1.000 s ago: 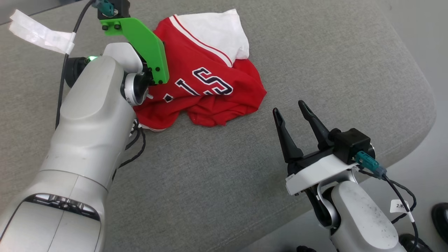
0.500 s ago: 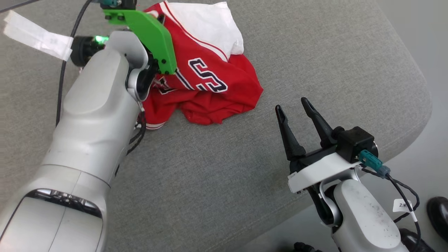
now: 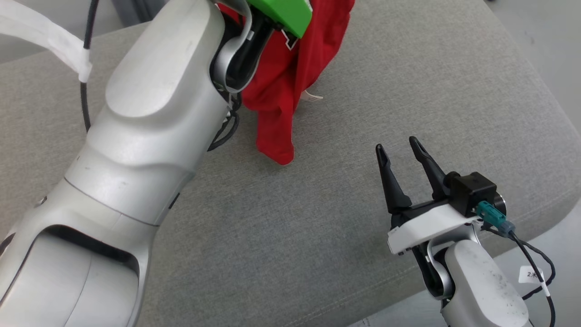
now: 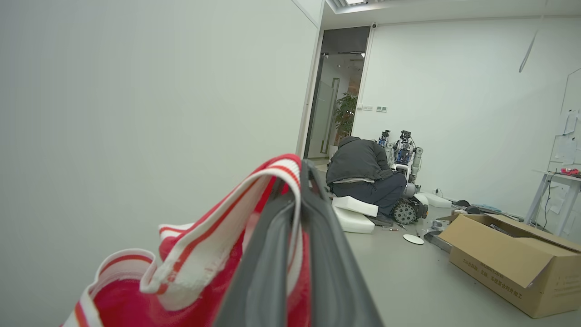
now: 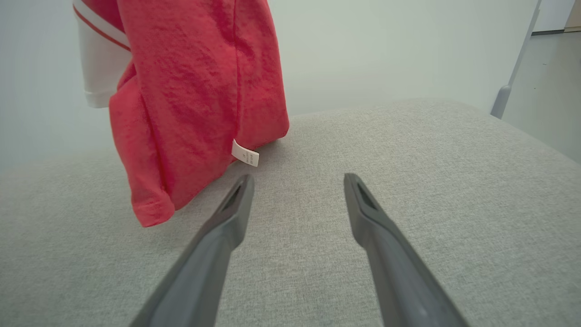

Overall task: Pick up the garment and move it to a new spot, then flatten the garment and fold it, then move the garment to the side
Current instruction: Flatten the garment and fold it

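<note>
Garment [image 3: 277, 113] lifted, hanging from left pincer [image 4: 297, 188]

Red garment [image 3: 277, 113] hangs over grey cushion [image 3: 408, 91]; right end effector [image 3: 397, 143], fingers spread, well apart

A red garment [image 3: 281, 91] hangs bunched in a long, narrow drape over the grey fabric worktop [image 3: 317, 227], its lowest fold down at the surface. Red-and-white striped trim [image 4: 213, 227] sits uppermost, a white sleeve [image 5: 97, 68] hangs at one side, and a small white label [image 5: 245, 153] dangles near the bottom.
</note>
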